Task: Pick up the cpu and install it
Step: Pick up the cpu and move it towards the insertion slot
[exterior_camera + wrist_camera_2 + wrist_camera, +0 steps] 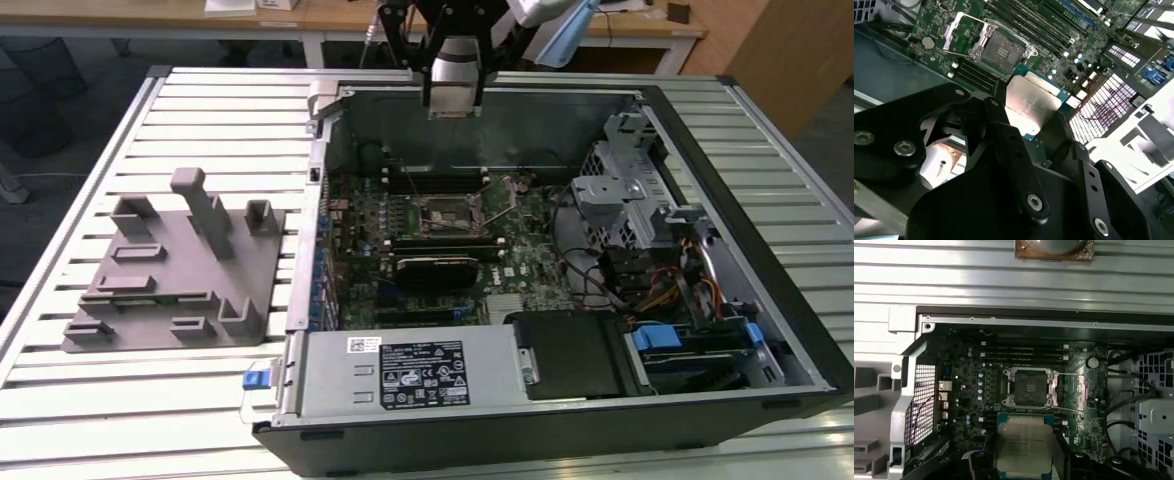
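Cpu (1024,445), a small flat square chip with a silvery-white metal top, sat clenched in the black hand (1024,466).
The hand pinched it by two opposite edges over the open black computer case (747,150) on the slatted metal counter (200,110), clear of the bare metal-framed socket (1029,386). It looked light, stiff and thin, probably slick on top and fragile underneath, so the edges seemed the safest hold.

cpu (1023,445) cropped by the frame edge in the first wrist view. In the second wrist view its near half is masked by the black gripper (1031,117) links. Arm (447,25) cut off at the exterior view's top edge. Grey fixture (866,390) cropped in the first wrist view.
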`<state>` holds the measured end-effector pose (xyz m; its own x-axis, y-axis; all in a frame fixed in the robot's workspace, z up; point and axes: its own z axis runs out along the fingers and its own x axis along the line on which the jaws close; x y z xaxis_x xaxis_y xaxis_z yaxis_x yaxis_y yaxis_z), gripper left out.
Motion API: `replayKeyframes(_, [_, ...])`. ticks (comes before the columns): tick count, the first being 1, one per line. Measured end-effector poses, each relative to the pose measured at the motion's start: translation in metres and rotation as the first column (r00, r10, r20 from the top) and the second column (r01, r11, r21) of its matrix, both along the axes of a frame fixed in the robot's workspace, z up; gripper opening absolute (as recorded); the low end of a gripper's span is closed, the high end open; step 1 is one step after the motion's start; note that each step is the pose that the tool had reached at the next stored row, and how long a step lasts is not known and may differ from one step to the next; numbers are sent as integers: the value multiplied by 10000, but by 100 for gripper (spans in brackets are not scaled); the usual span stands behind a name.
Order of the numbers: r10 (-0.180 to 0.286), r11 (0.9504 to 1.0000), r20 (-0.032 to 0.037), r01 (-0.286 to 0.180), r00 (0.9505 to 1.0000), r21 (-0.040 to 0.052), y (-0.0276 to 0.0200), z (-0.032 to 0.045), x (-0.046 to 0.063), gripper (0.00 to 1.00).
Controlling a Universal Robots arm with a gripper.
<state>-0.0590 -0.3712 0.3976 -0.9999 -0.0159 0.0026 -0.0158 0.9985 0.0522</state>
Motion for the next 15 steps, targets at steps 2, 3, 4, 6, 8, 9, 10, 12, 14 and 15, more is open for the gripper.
replayKeyframes(2, [-266, 9996, 5, 266, 9996, -2, 1, -2, 1, 53])
replayKeyframes(3, [-420, 9991, 7, 420, 9991, -1, 2, -3, 1, 53])
replayKeyframes(4, [-590, 9983, 8, 590, 9983, -2, 2, -5, 1, 53])
replayKeyframes(6, [-942, 9956, 11, 942, 9955, -2, 2, -7, 1, 53])
replayKeyframes(8, [-1310, 9914, 15, 1310, 9914, -1, 2, -11, 1, 53])
replayKeyframes(9, [-1484, 9889, 17, 1484, 9889, -1, 2, -12, 1, 53])
replayKeyframes(10, [-1660, 9861, 19, 1660, 9861, 0, 3, -14, 1, 53])
replayKeyframes(12, [-2012, 9796, 21, 2012, 9796, 0, 3, -17, 1, 53])
replayKeyframes(14, [-2362, 9717, 22, 2362, 9717, 1, 3, -20, 1, 53])
replayKeyframes(15, [-2538, 9673, 23, 2538, 9673, 2, 3, -22, 1, 53])
